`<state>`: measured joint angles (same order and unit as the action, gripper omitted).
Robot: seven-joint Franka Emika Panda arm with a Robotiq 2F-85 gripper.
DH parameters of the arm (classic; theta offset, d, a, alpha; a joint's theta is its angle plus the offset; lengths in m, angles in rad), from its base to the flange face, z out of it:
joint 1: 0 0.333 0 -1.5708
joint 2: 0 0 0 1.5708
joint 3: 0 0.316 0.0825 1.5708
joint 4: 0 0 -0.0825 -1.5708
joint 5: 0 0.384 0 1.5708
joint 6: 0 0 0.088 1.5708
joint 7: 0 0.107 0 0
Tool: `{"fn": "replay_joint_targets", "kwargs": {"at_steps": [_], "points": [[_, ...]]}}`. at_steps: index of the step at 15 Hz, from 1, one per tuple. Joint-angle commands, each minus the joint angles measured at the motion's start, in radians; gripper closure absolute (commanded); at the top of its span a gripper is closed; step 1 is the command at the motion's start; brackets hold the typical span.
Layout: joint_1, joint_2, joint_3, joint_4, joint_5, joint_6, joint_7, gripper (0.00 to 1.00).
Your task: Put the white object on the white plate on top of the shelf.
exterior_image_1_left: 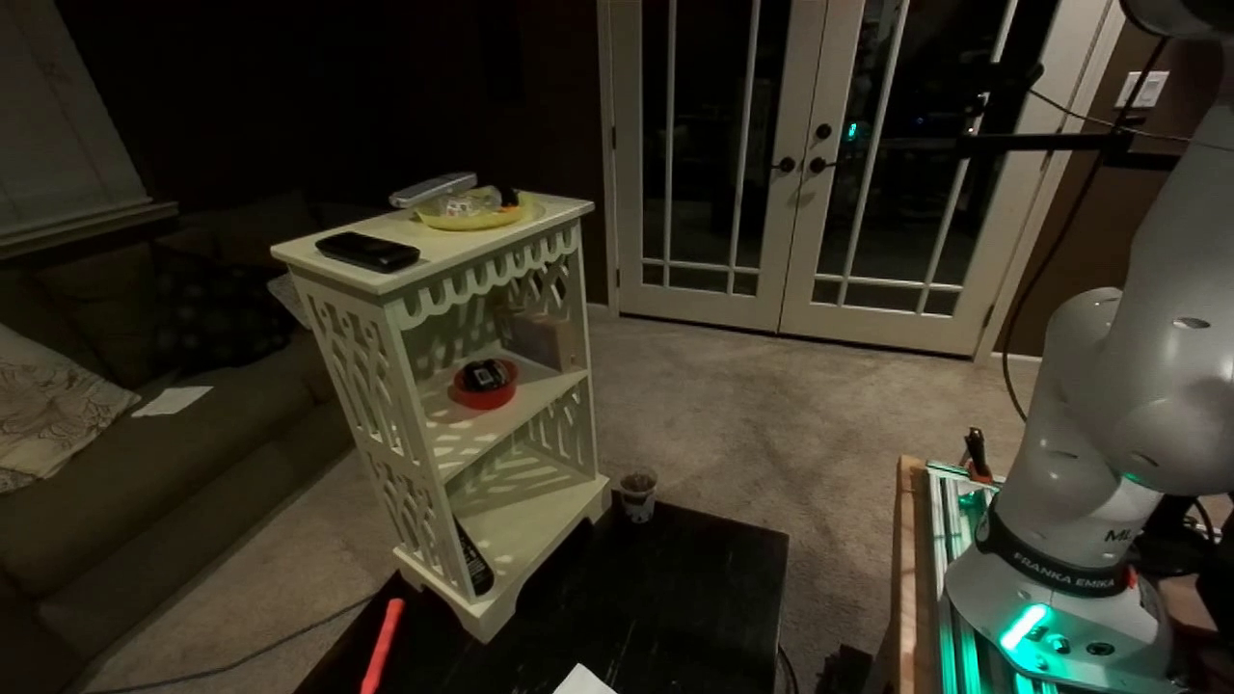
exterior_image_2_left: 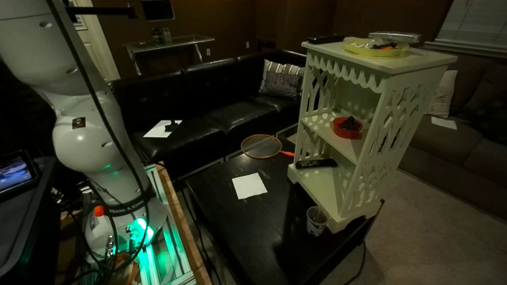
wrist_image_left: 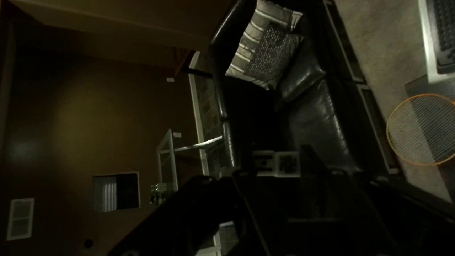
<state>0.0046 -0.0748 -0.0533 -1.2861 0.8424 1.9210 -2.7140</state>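
Observation:
The cream-white shelf point(exterior_image_1_left: 494, 493) stands on a black table and shows in both exterior views point(exterior_image_2_left: 420, 65); its lower edge with a black remote is at the right of the wrist view point(wrist_image_left: 426, 42). The small pale-yellow plate point(exterior_image_1_left: 469, 225) lies on the shelf top, also in an exterior view point(exterior_image_2_left: 366, 52). A whitish lump point(exterior_image_1_left: 470, 201) lies on it beside dark and orange bits; I cannot tell whether it is the white object. My gripper point(wrist_image_left: 289, 163) shows only in the wrist view, almost black against the dark sofa. A small pale label point(wrist_image_left: 263, 163) shows between its dark sides. Its opening is unclear.
A black slab point(exterior_image_1_left: 367, 252) and a grey slab point(exterior_image_1_left: 434, 189) lie on the shelf top. A red bowl point(exterior_image_2_left: 345, 132) with a dark item sits on the middle board. A cup point(exterior_image_2_left: 317, 221), paper point(exterior_image_2_left: 249, 186) and a racket point(exterior_image_2_left: 261, 146) lie on the black table point(exterior_image_2_left: 253, 221).

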Motion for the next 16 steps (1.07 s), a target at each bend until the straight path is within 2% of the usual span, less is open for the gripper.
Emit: {"fn": "replay_joint_targets", "kwargs": {"at_steps": [1, 4, 8, 9, 13, 14, 16], "points": [[0.079, 0.114, -0.027, 0.139, -0.144, 0.052, -0.028, 0.89], [0.060, 0.180, 0.019, 0.199, -0.266, 0.064, -0.028, 0.89], [-0.027, 0.230, 0.137, 0.205, -0.471, 0.106, -0.028, 0.89], [0.020, 0.194, 0.083, 0.169, -0.388, 0.079, 0.000, 0.64], [-0.015, 0.221, 0.119, 0.172, -0.443, 0.105, 0.000, 0.64], [-0.016, 0.220, 0.119, 0.174, -0.444, 0.105, 0.000, 0.89], [0.010, 0.239, 0.112, 0.121, -0.541, 0.276, 0.022, 0.89]]}}
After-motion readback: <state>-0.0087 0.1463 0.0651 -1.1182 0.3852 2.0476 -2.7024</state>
